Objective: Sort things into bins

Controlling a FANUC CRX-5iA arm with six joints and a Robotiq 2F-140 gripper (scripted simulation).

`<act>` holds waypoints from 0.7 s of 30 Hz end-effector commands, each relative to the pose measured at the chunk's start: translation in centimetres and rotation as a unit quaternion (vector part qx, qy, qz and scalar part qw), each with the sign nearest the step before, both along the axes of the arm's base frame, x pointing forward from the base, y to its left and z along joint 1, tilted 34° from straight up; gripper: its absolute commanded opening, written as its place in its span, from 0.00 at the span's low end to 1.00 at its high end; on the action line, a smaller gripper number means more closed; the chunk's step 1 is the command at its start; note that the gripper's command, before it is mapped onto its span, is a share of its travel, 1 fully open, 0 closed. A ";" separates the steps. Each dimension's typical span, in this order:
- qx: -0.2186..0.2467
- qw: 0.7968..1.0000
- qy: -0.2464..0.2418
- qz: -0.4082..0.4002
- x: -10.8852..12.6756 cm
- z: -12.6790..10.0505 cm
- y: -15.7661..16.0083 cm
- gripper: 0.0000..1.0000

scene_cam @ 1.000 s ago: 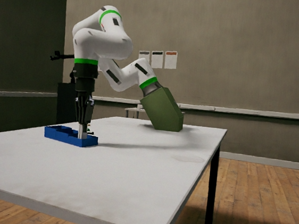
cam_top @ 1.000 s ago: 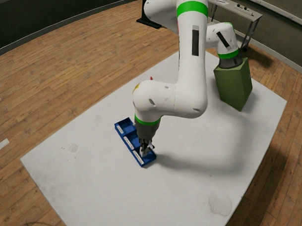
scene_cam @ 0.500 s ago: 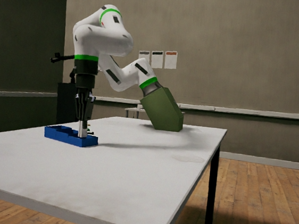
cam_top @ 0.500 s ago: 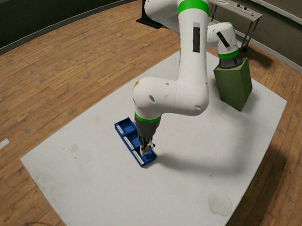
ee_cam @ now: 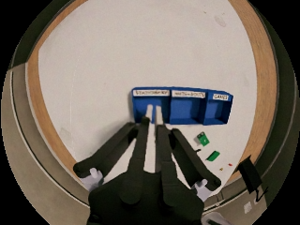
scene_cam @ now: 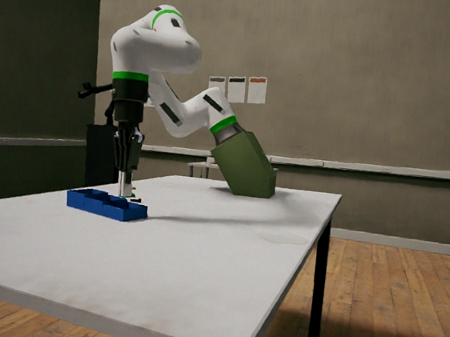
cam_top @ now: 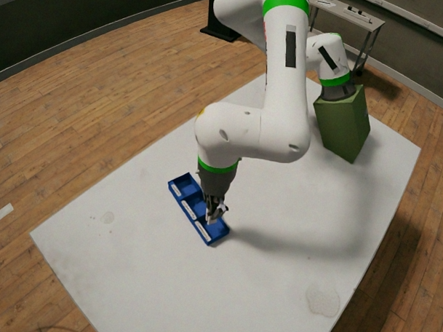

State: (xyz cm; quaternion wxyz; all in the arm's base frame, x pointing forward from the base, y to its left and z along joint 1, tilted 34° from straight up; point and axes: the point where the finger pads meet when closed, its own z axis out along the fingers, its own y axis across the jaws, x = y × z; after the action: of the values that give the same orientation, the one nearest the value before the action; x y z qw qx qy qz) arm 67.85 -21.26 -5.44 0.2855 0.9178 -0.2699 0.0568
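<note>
Top view: we found the end effector (cam_top: 213, 212) hanging over the blue bin row (cam_top: 183, 185), above its end compartment; the label strips (cam_top: 202, 231) were too small to read. We judged that a low sideways move here could catch a wall and tip the bins off flat.

Exterior view: the fingers stood just above the bin row (scene_cam: 88, 204) on the white desk (scene_cam: 208, 256), with small parts (scene_cam: 133, 199) lying behind it.

Wrist view: the fingers were drawn nearly together; we could not make out anything between them. Two green pieces (ee_cam: 214, 156) lay on the desk just beside the bins, still unsorted. Misreading the labels risked a wrong bin.
</note>
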 end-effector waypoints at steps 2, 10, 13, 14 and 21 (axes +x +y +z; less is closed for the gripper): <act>0.000 1.000 0.000 0.000 0.1 1.2 0.8 0.15; 0.000 1.000 0.000 0.000 0.2 3.6 2.4 0.15; 0.000 1.000 0.000 0.000 0.4 5.7 3.8 0.15; 0.000 1.000 0.000 0.000 0.4 6.4 4.3 0.15; 0.000 1.000 0.000 0.000 0.6 9.8 6.6 0.15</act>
State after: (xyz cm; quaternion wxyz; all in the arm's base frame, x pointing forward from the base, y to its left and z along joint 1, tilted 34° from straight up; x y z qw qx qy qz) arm 68.32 -16.16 2.16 0.2852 0.9180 -0.2697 0.0571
